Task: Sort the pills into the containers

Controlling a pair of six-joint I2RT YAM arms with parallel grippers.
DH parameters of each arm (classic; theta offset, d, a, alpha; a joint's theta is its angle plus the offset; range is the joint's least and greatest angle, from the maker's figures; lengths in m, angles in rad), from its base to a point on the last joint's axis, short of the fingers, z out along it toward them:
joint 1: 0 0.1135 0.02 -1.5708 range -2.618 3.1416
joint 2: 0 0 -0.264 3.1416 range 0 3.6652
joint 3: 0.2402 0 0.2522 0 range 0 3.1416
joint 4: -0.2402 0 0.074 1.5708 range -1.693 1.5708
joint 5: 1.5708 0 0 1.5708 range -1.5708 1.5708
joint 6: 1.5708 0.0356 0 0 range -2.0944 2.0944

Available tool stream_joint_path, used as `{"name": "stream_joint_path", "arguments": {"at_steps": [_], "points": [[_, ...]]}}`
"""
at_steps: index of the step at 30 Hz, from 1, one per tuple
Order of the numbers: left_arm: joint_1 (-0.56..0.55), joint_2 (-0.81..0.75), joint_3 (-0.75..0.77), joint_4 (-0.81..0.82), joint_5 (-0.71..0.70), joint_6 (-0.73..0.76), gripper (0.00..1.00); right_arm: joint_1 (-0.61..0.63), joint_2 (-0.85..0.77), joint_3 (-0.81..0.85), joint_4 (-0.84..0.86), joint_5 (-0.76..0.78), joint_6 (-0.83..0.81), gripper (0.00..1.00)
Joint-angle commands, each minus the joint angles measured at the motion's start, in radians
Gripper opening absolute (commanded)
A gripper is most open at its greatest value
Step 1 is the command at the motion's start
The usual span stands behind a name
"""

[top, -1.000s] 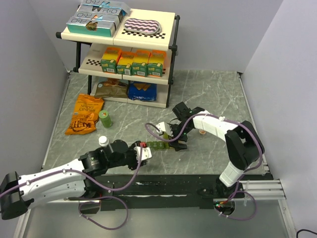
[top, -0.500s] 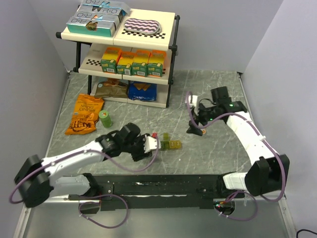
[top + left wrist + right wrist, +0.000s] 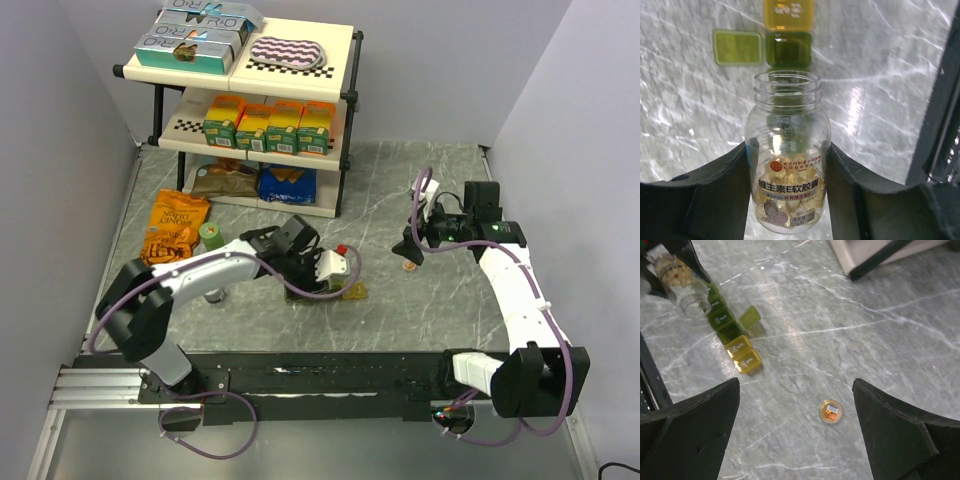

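Bottle in, right arm out
The left gripper (image 3: 787, 167) carried the clear bottle (image 3: 787, 150) over the containers (image 3: 732, 334); the right gripper (image 3: 795, 385) withdrew rightward, jaws spread wide.

- Top external: high at 6 o'clock, looking down toward 12 o'clock, whole table (image 3: 385, 180) in frame.
- Left wrist: very near, bottle (image 3: 787, 165) filling centre, containers (image 3: 788, 48) at 12 o'clock.
- Right wrist: farther off, angled down; same containers (image 3: 729, 331) and bottle (image 3: 685, 290) at 10 o'clock.
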State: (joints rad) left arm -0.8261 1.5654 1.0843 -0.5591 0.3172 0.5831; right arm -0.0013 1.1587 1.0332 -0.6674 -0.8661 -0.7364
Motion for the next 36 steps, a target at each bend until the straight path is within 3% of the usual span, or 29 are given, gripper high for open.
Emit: {"name": "stream_joint_path", "arguments": {"at_steps": [1, 13, 20, 36], "points": [[0.001, 0.057, 0.08, -0.067, 0.005, -0.002, 0.01, -0.042, -0.03, 0.004, 0.048, -0.025, 0.054, 1.0], [-0.083, 0.208, 0.212, -0.16, -0.15, -0.095, 0.01, -0.074, -0.021, 0.002, 0.042, -0.028, 0.046, 1.0], [-0.085, 0.193, 0.19, -0.128, -0.171, -0.091, 0.01, -0.086, -0.016, 0.002, 0.031, -0.042, 0.038, 1.0], [-0.134, 0.297, 0.316, -0.254, -0.242, -0.187, 0.01, -0.106, 0.001, 0.008, 0.008, -0.063, 0.02, 1.0]]}}
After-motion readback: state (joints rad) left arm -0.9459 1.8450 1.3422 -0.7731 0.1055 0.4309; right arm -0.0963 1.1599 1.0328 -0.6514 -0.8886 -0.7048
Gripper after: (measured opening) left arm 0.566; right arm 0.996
